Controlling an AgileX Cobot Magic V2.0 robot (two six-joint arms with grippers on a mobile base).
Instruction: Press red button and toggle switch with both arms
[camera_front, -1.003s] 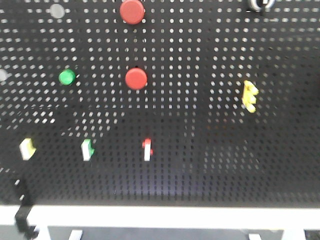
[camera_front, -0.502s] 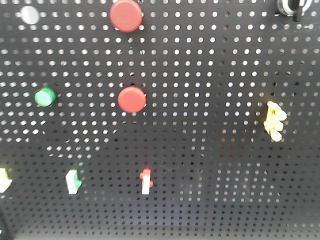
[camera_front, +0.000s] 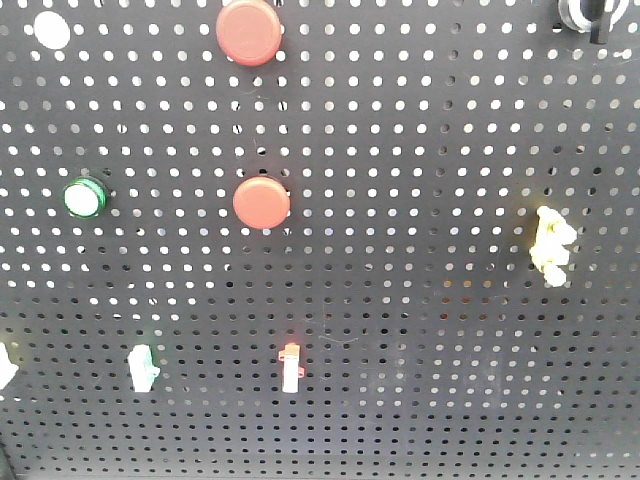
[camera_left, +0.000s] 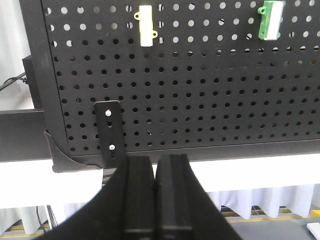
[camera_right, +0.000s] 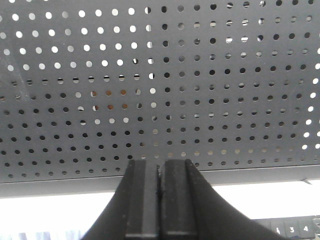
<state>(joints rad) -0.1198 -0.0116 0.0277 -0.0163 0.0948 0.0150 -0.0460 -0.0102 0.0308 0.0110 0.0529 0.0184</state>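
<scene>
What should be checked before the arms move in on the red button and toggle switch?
1. Left gripper shut for poking: ok.
2. Right gripper shut: ok.
3. Red target identified: cannot tell; upper red button and lower red button both show.
4. Left gripper lined up with a switch: not ok; green switch sits up and right of it.
5. Red button in right wrist view: not ok; only pegboard.

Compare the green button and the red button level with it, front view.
Colour: green button is a green ring round a pale centre; red button is solid red. Size: green button is clearly smaller than red button. Place: green button sits far left, red button near the middle. Both are round, on the black pegboard, at about the same height.
</scene>
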